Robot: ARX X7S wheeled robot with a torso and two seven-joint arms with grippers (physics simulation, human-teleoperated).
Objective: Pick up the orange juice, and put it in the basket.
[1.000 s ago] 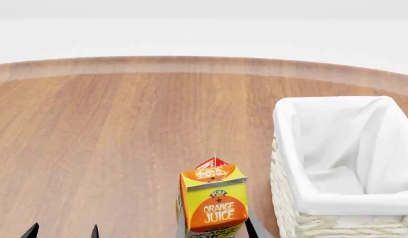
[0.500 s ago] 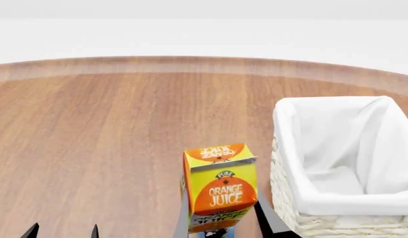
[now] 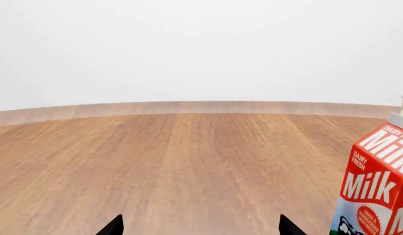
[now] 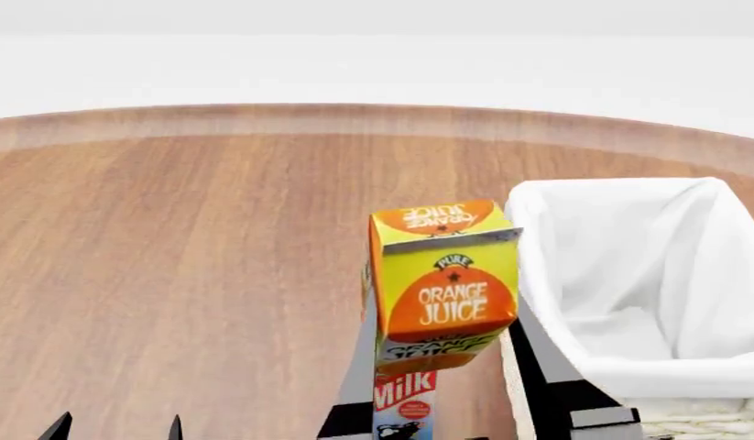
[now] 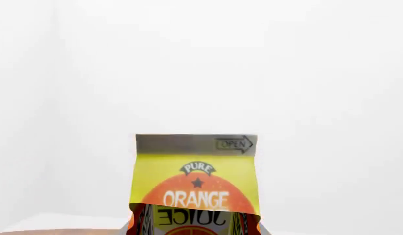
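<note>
Bright, even, shadowless simulator light; sharp, undistorted renders.

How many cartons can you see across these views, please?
2. The orange juice is held up in the right claw, beside the basket. The milk carton stands on the table below it. Others may sit out of frame.

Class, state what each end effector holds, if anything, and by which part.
The right end effector holds the orange juice by its lower sides, lifted beside the basket. The left end effector is open and holds nothing.
</note>
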